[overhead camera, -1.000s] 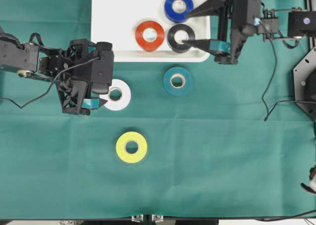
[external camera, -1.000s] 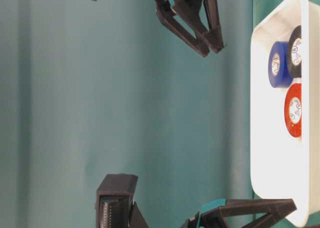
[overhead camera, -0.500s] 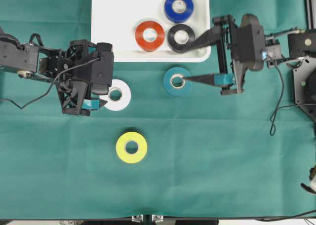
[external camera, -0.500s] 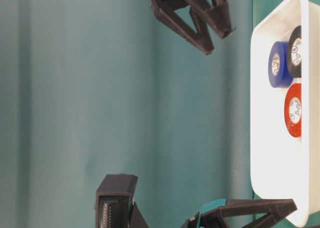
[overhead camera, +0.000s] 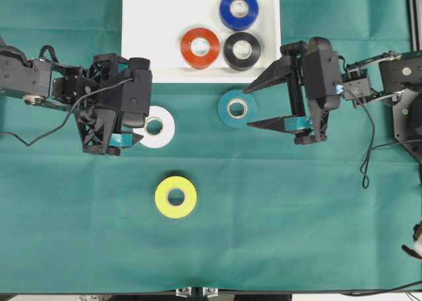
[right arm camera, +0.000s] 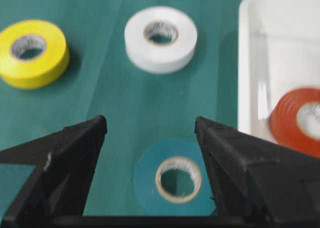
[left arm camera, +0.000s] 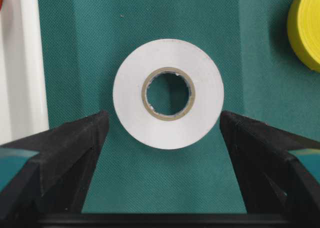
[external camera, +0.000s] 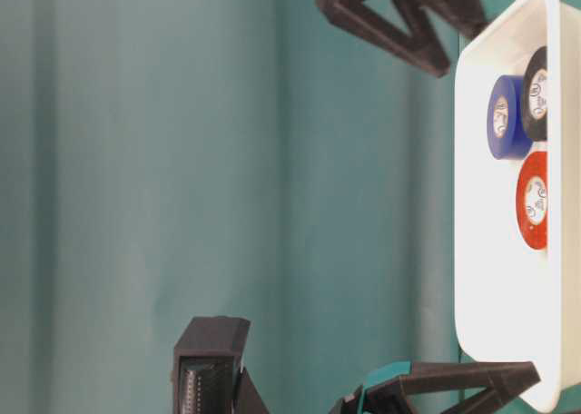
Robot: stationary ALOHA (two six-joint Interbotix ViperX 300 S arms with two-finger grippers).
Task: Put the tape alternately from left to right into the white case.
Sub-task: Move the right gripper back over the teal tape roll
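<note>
Yellow roll [overhead camera: 176, 197] alone, near white roll [overhead camera: 157, 126].

Surface: green cloth [overhead camera: 297, 208] over the table.
On cloth: white case [overhead camera: 151, 37], teal tape [overhead camera: 237, 108], white tape [overhead camera: 157, 126], yellow tape [overhead camera: 176, 197], well apart.

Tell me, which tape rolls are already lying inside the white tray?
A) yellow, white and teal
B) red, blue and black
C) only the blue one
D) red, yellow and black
B: the red roll, blue roll and black roll lie in the white tray; the others sit on the green cloth.
</note>
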